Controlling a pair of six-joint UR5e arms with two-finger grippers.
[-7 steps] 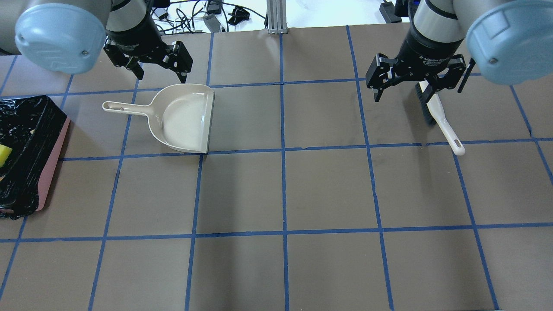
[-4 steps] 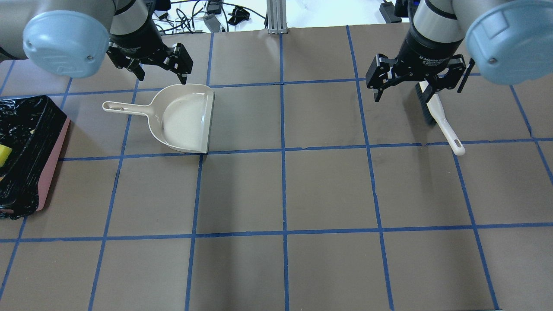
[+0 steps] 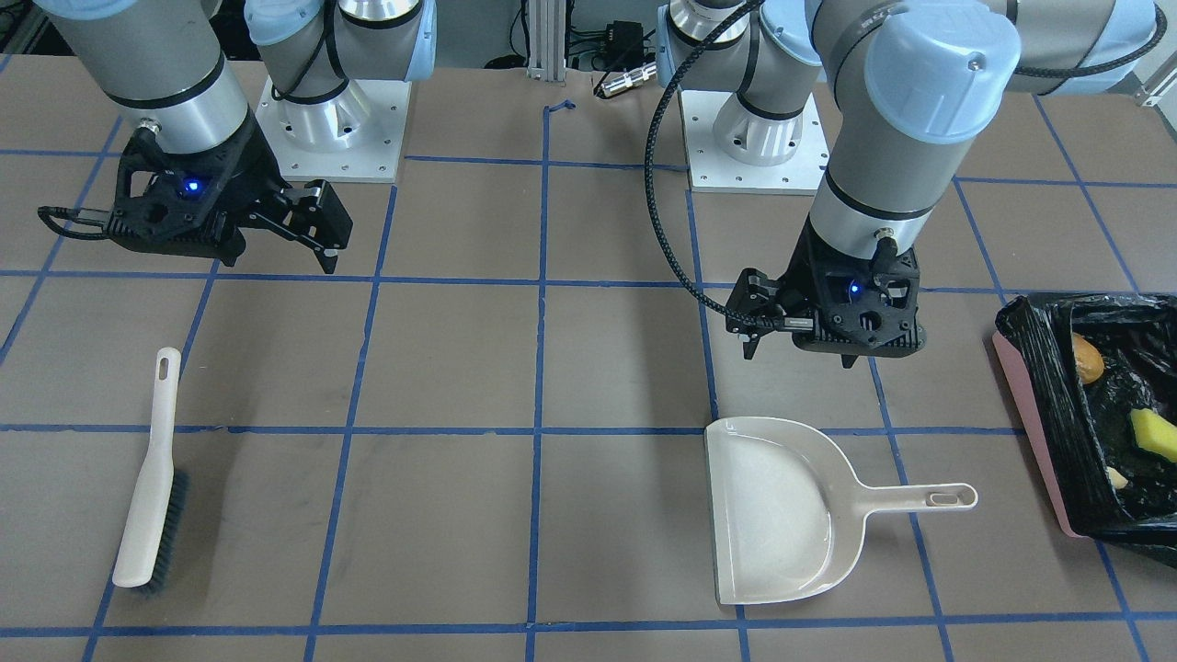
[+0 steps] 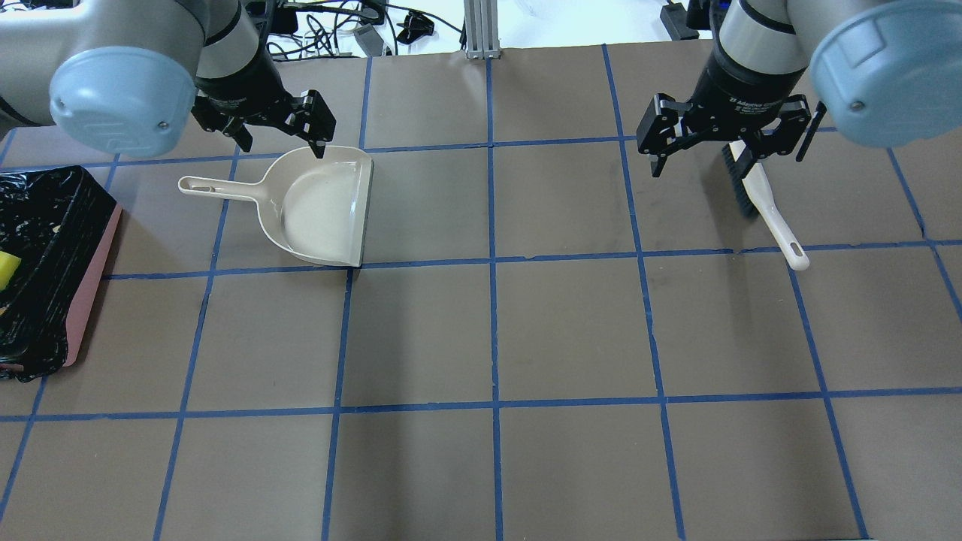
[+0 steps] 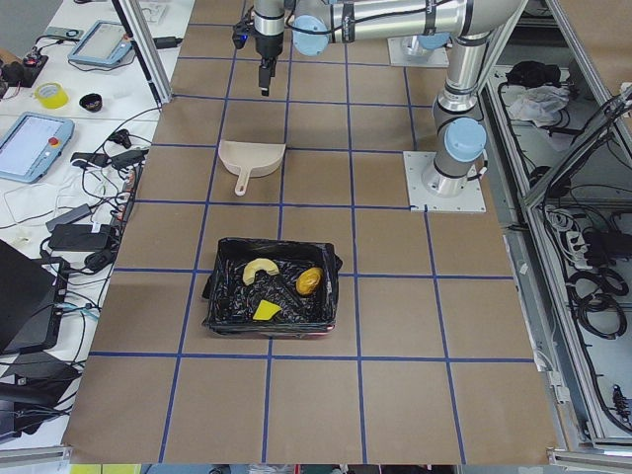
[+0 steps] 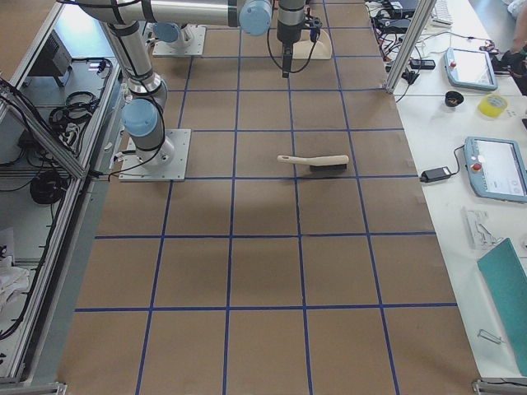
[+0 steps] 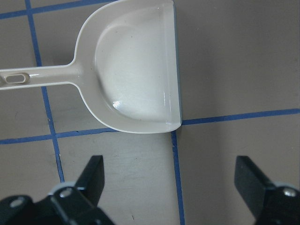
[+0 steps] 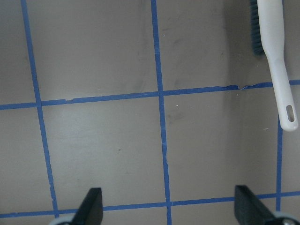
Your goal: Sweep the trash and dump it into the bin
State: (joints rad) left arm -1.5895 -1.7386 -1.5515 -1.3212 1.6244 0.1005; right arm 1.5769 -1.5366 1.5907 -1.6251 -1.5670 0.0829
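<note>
The overhead view's left edge crops the bin [image 4: 96, 259], and the right tool [image 4: 727, 158] partly covers the brush [image 4: 778, 229].

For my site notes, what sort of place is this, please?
Most likely a robotics lab workcell: a left arm and right arm bolted to a table gridded with blue tape, with touchscreen pendants and loose cables on a side bench.

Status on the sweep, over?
Left gripper, right gripper open, empty. Lumpy orange oval, pale bitten ring, flat yellow square inside black-bag-lined pink bin. Beige dustpan, white brush lying ungripped.
</note>
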